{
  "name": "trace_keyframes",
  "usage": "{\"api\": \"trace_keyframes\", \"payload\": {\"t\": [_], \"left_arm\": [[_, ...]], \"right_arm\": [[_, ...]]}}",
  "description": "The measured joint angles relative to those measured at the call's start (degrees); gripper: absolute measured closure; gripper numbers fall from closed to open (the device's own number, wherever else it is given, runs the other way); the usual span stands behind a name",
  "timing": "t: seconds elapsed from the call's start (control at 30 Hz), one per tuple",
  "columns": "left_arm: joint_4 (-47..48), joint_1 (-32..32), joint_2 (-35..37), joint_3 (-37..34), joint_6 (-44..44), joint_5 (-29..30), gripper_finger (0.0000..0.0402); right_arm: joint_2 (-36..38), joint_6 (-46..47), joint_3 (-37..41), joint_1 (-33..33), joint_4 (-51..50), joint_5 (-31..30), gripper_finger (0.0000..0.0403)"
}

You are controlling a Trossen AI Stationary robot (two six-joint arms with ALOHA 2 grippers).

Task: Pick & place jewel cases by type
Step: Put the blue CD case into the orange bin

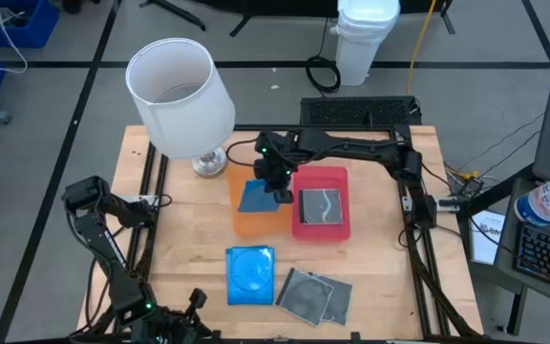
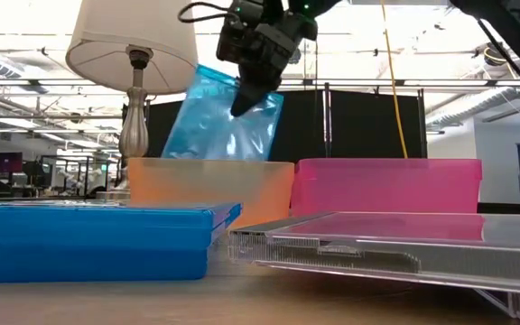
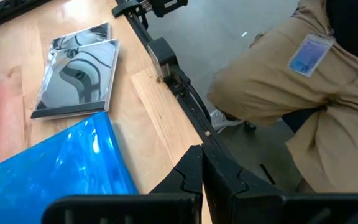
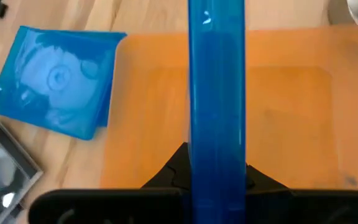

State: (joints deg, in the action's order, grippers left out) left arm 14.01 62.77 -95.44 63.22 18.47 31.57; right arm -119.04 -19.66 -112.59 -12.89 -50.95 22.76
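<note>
**Blue case held above the orange tray**

The right claw (image 1: 280, 189) pinches a blue case (image 2: 217, 117), which hangs tilted in the air over the orange tray (image 1: 246, 225). The red tray (image 1: 340, 227) just beside it holds one clear case (image 1: 319, 206). Near the worktop (image 1: 390, 268) front lie a blue stack (image 1: 251, 275) and two clear cases (image 1: 315, 294). The left claw (image 3: 202, 167) is pressed together, holding nothing, at the front edge.
</note>
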Motion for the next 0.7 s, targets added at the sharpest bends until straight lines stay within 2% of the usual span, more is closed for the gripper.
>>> {"api": "trace_keyframes", "payload": {"t": [0.17, 0.53, 0.7], "left_arm": [[0.5, -0.1, 0.0, 0.0, 0.0, 0.0, 0.0392], [1.4, -1.0, 0.0, 0.0, -0.3, 0.0, 0.0392], [2.1, -1.1, 0.0, 0.0, 0.1, 0.0, 0.0392]], "right_arm": [[-1.3, -5.1, 0.0, 0.9, -1.3, 0.0, 0.0387], [-4.5, -5.9, -0.2, 1.3, -2.6, 1.1, 0.0386], [-4.6, -6.3, 0.0, 1.3, 0.1, -0.2, 0.0345]]}}
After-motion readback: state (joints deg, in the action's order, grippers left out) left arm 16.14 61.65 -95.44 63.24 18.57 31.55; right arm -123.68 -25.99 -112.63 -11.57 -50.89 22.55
